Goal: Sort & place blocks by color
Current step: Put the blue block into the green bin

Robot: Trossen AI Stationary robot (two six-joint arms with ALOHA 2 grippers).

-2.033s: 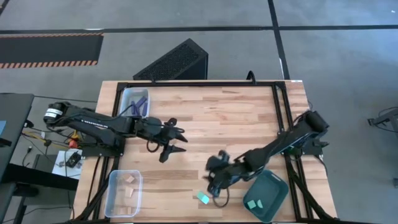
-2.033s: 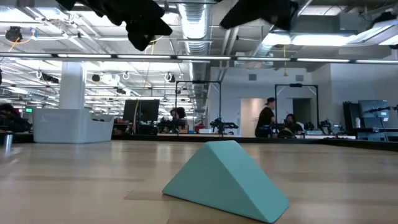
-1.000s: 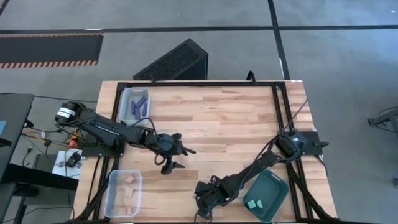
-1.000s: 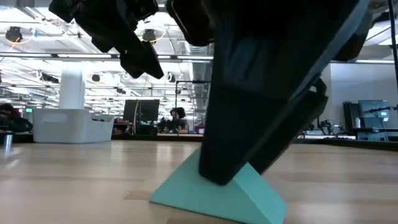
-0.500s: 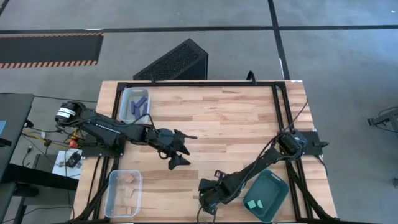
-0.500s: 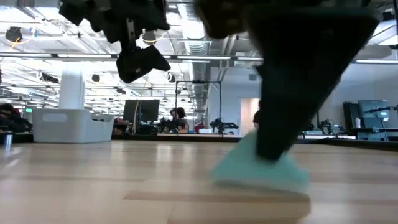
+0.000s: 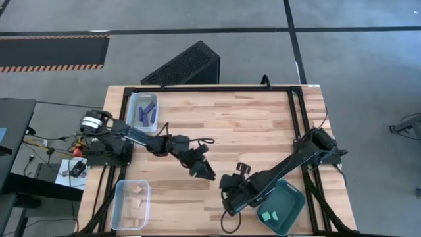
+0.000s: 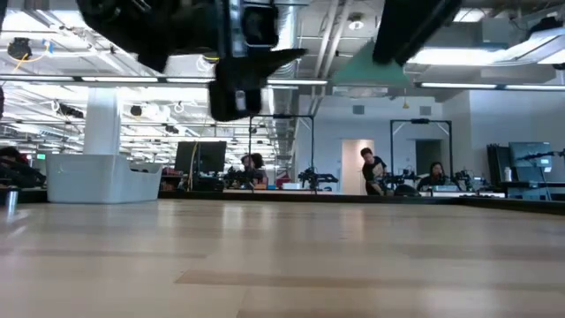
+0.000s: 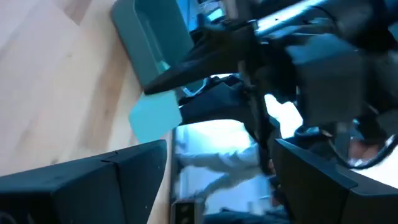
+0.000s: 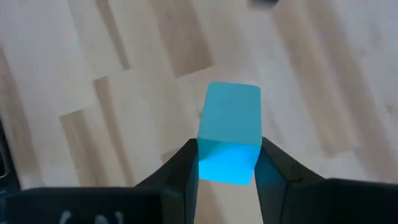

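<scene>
1. The bench [image 7: 250, 125] is a pale wooden top, and both dark arms reach in over its near half.
2. The dark teal tray [image 7: 284, 205] sits at the near right corner with two light teal blocks [image 7: 266, 216] inside; the right arm crosses over its inner edge.
3. One clear bin [image 7: 131, 204] at the near left corner holds pale tan wooden pieces [image 7: 136, 189]; an opaque pale grey bin [image 7: 142, 110] at the far left corner holds dark blue-purple bars [image 7: 147, 113].
4. The left pincer [image 7: 205, 172] hangs over the middle of the bench with its fingers spread wide and nothing between them, near the right pincer but apart from it.
5. The right pincer [image 10: 227, 163] is just inward of the tray and pinches a teal block [image 10: 229, 133] between its two fingers [image 10: 272, 168], which press on opposite sides of it.
6. That block is off the wood: the low view shows it as a pale teal shape [image 8: 364, 64] high above the bench, and the left wrist view shows it [image 9: 155, 116] beside the tray's wall [image 9: 152, 37].
7. From above, the held block is hidden under the right pincer [image 7: 231, 194], and the tan pieces are too small to count.
</scene>
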